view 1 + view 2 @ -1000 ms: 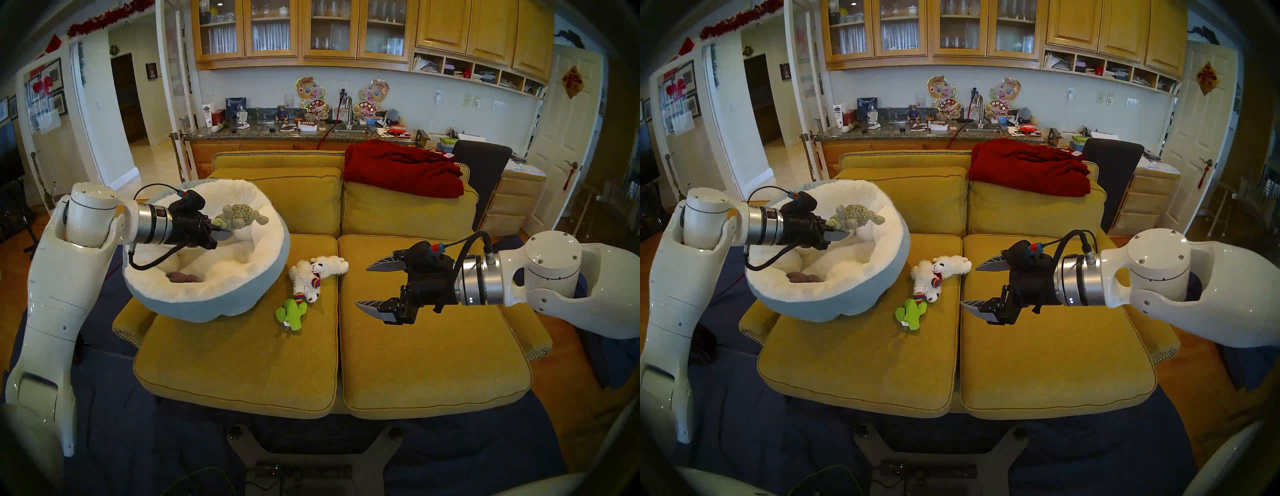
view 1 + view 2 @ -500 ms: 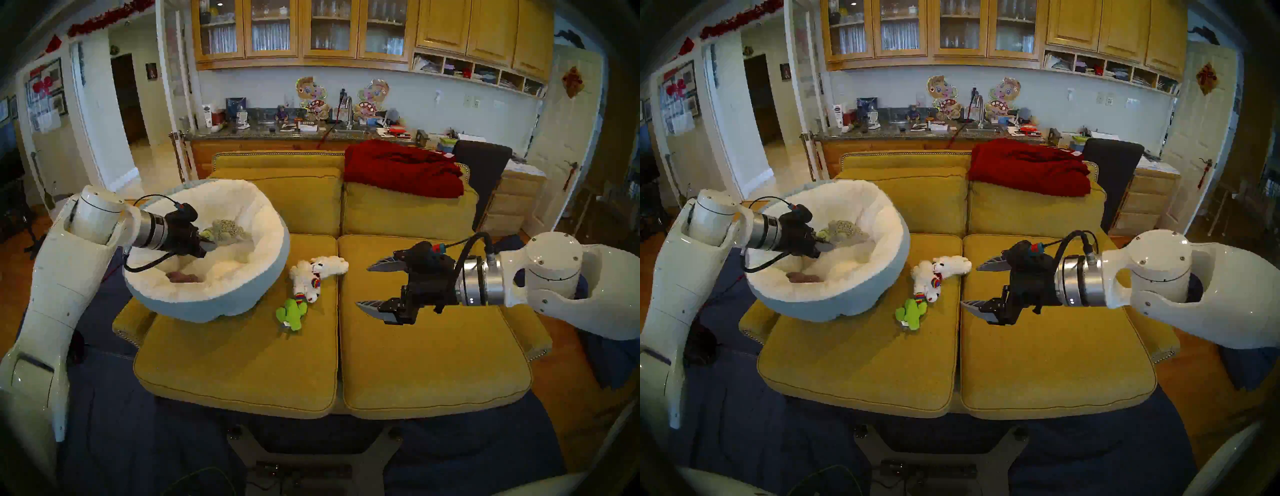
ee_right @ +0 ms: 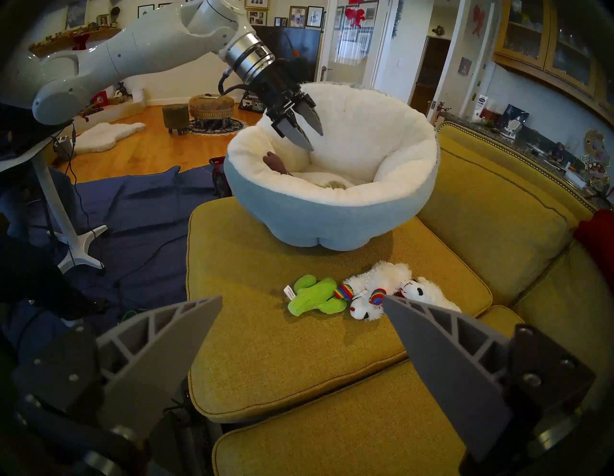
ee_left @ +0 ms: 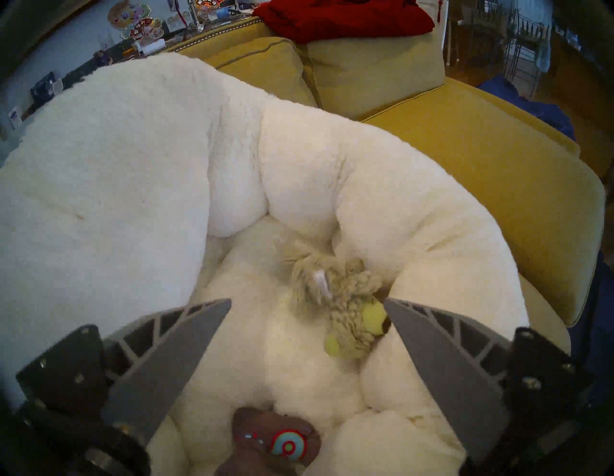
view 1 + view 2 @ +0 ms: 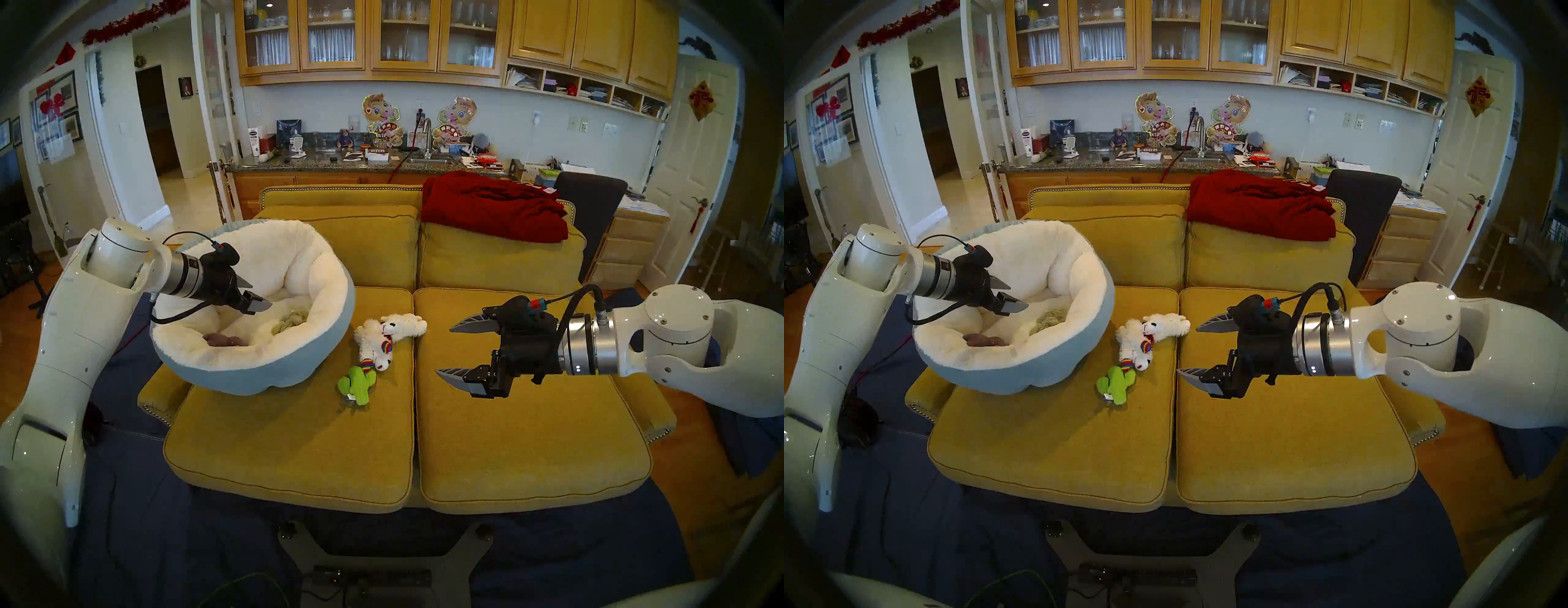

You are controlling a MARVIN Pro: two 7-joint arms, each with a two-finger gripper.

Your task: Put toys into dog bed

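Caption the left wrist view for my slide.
Open left gripper above the dog bed, shaggy tan toy lying inside.

dog bed (image 5: 271, 373): fluffy cream plush, matt blue-grey shell | sofa (image 5: 297, 446): coarse mustard weave | tan toy (image 4: 335, 299): shaggy | arms: glossy white plastic

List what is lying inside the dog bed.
Inside the dog bed: a shaggy tan toy and a purple-grey toy. The near rim covers the floor's front part.

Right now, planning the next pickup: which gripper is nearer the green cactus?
Right. The right gripper hovers high over the right sofa cushion; the left gripper is over the dog bed.
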